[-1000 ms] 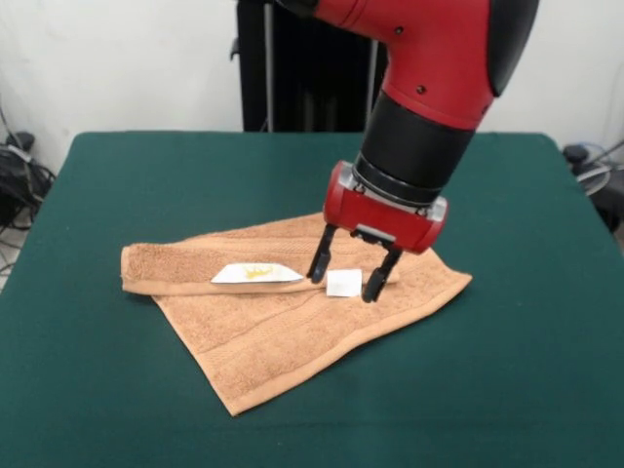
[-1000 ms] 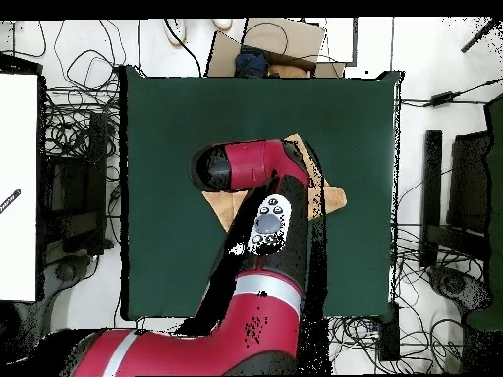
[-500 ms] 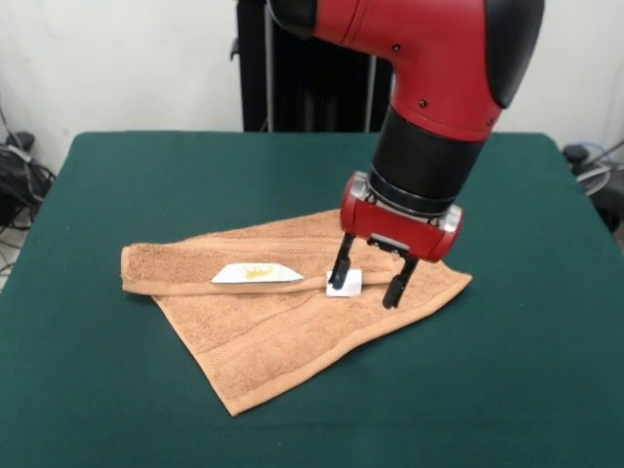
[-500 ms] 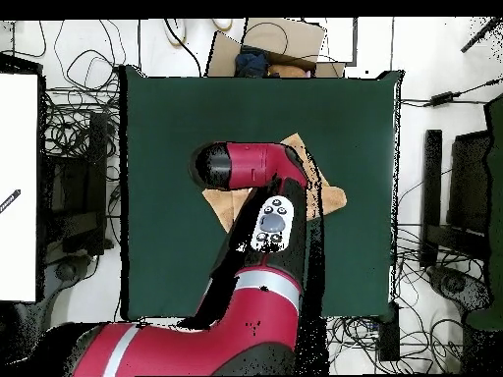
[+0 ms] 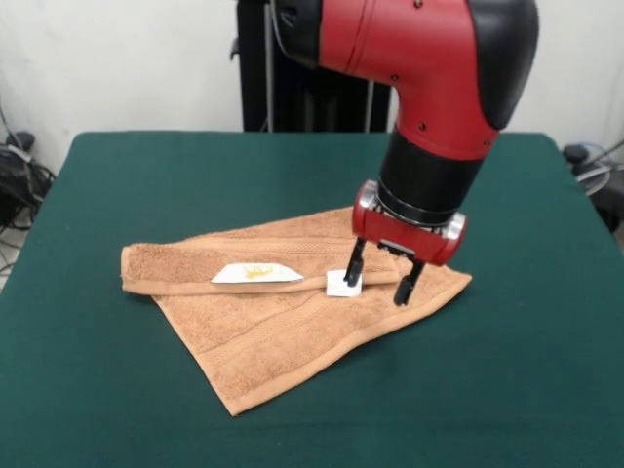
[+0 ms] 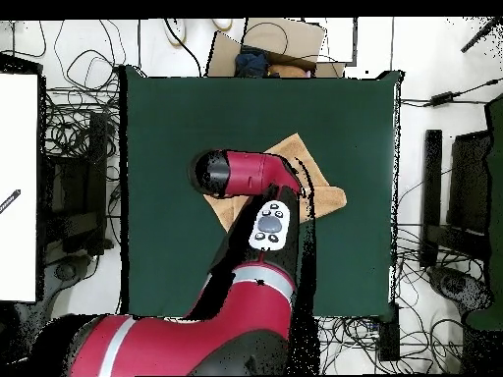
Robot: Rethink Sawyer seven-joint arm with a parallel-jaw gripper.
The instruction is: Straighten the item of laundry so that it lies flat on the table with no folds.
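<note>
The orange-tan towel (image 5: 273,312) lies on the dark green table (image 5: 117,185), folded over on itself along its upper edge. A long white tag (image 5: 255,273) and a small square white tag (image 5: 343,284) show on the fold. My gripper (image 5: 381,280) is open and hangs just above the towel's right part, with one finger (image 5: 353,265) at the small tag. In the overhead view the arm covers most of the towel (image 6: 319,187), and the gripper is hidden under it.
Cables and equipment lie on the floor around the table (image 6: 157,118). A cardboard box (image 6: 270,44) sits beyond the far edge in the overhead view. A black stand (image 5: 292,88) rises behind the table in the front view.
My gripper has moved to the right along the towel's fold, from having its fingers on either side of the small tag to having one finger at it. The towel has not moved.
</note>
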